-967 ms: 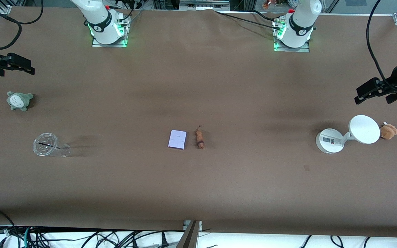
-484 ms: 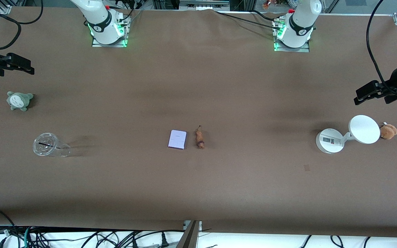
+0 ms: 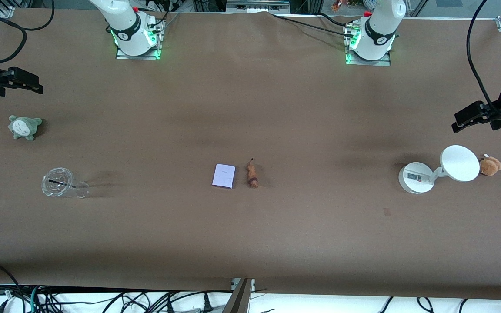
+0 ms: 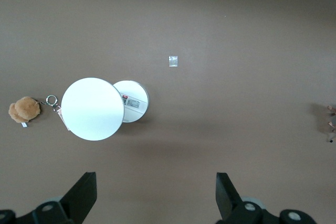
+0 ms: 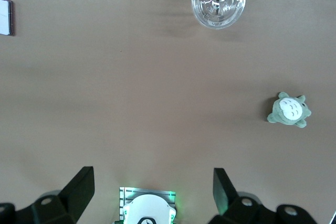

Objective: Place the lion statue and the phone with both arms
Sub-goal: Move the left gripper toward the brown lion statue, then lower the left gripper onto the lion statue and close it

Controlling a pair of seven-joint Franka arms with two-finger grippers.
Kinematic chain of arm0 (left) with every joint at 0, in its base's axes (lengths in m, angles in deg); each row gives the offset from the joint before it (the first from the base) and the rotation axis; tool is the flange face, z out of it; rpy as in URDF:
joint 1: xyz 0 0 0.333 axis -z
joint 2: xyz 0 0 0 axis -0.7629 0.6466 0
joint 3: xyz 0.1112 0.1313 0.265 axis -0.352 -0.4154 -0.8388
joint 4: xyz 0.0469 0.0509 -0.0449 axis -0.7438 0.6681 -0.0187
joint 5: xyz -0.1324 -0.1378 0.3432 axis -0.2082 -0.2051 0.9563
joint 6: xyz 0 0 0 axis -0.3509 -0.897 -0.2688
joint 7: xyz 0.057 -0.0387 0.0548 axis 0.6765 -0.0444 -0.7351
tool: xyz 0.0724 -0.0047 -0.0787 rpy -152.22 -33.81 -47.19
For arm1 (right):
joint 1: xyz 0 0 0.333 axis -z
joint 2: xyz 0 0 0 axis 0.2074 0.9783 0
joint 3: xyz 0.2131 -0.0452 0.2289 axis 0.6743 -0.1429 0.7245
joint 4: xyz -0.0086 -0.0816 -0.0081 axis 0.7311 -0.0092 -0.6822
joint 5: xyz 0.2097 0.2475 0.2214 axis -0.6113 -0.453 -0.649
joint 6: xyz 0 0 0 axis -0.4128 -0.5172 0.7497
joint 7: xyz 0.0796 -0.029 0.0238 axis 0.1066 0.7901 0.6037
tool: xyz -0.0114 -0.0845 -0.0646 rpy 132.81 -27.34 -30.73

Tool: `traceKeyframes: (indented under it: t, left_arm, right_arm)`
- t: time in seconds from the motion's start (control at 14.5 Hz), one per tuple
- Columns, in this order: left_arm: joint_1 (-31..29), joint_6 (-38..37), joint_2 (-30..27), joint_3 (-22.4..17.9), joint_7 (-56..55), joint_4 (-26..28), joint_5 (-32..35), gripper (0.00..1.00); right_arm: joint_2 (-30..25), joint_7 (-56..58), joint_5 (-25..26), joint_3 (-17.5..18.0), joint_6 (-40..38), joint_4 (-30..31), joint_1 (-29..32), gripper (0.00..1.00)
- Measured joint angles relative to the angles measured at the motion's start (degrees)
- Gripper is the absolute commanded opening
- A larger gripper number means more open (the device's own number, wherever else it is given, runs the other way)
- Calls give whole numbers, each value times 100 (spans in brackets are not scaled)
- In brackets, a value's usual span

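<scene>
1. Slim orange-brown lion statue (image 3: 252, 174): lying mid-counter, just beside the flat pale lavender phone (image 3: 224, 176), apart from it.
2. Left claw (image 3: 472, 117): open, empty, above the counter's (image 3: 276, 108) left-arm end.
3. Right claw (image 3: 22, 82): open, empty, above the right-arm end.

1. One phone (image 3: 224, 176), a pale lavender rectangle.
2. One lion statue (image 3: 252, 173), slim and orange-brown.
3. Two plush toys: one grey-green plush (image 3: 25, 126) with a white belly, one brown plush (image 3: 490, 165) with a keyring.
4. One clear plastic cup (image 3: 61, 184).
5. One white stand (image 3: 439, 170) with a round base and a disc.
6. Two grippers: the left gripper (image 3: 474, 116) and the right gripper (image 3: 24, 82).
</scene>
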Motion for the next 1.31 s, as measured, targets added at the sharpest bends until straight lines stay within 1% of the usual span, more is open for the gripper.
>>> traceKeyframes:
  t: [0.28, 0.41, 0.55, 0.76, 1.04, 1.17, 1.31]
  left_arm:
    - [47, -3, 58, 49, 0, 4, -1, 100]
    - [211, -12, 183, 70, -36, 30, -1, 100]
    - [505, -8, 452, 81, -462, 68, -1, 100]
    - [1091, 57, 994, 106, -1462, 76, -9, 100]
    - [2086, 851, 1634, 145, -2797, -59, -26, 100]
    - [2540, 1478, 2086, 145, -3522, -285, -26, 100]
    - [2855, 2041, 2642, 141, -4021, -645, -26, 100]
  right_arm:
    - [0, 0, 0, 0, -4, 0, 0, 100]
    - [1, 0, 0, -1, -6, 0, 0, 100]
    - [1, 0, 0, -1, -7, 0, 1, 100]
    - [2, 0, 0, -2, -9, 0, 1, 100]
    - [3, 0, 0, -3, -12, 0, 3, 100]
    - [4, 0, 0, -3, -13, 0, 3, 100]
    - [4, 0, 0, -3, -14, 0, 3, 100]
